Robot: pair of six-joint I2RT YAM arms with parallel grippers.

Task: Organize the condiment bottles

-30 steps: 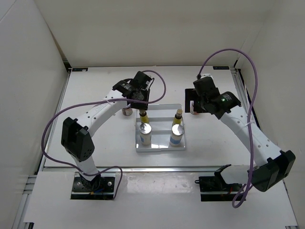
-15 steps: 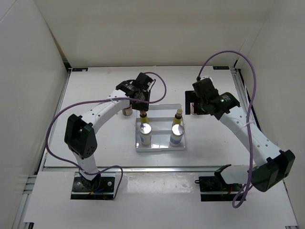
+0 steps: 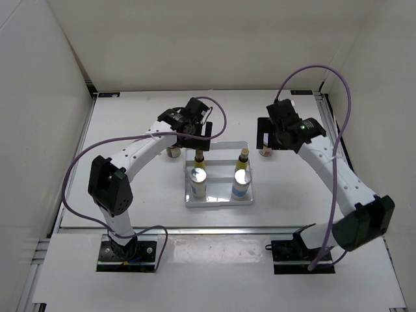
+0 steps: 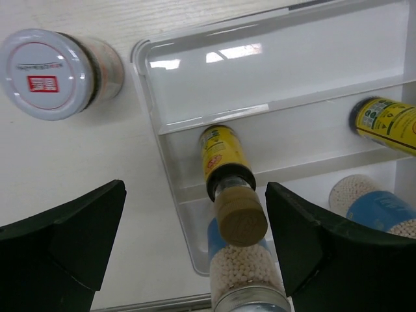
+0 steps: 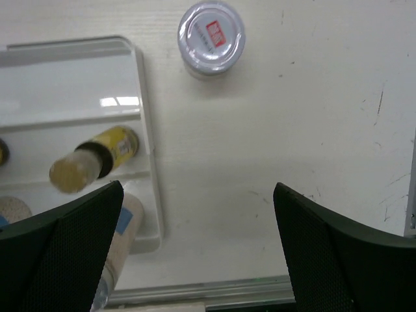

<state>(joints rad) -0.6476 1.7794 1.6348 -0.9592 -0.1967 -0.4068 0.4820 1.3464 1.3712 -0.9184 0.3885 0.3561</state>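
- left jaws: spread wide and gripping nothing; a slim yellow bottle (image 4: 224, 156) stands upright between them, clear of both fingers (image 4: 62, 240)
- just nearer the arms' bases, a white bottle (image 4: 246, 276) with a blue label; a second yellow bottle (image 4: 387, 123) and the other white bottle (image 4: 374, 205) stand to the right
- all four are in a white divided tray (image 3: 220, 205), yellow pair in the middle row, white pair in the near row
- a white-lidded jar (image 4: 52, 71) stands on the counter (image 5: 312, 130), just outside the tray's left far corner
- right jaws: also wide open and empty, hanging over bare counter; a second jar (image 5: 211, 36) stands near the tray's right edge
- counter: white, faintly grained, with a few dark scuffs (image 5: 379, 104); plain white walls (image 3: 208, 39) on three sides; purple cables (image 3: 344, 84) loop above both arms
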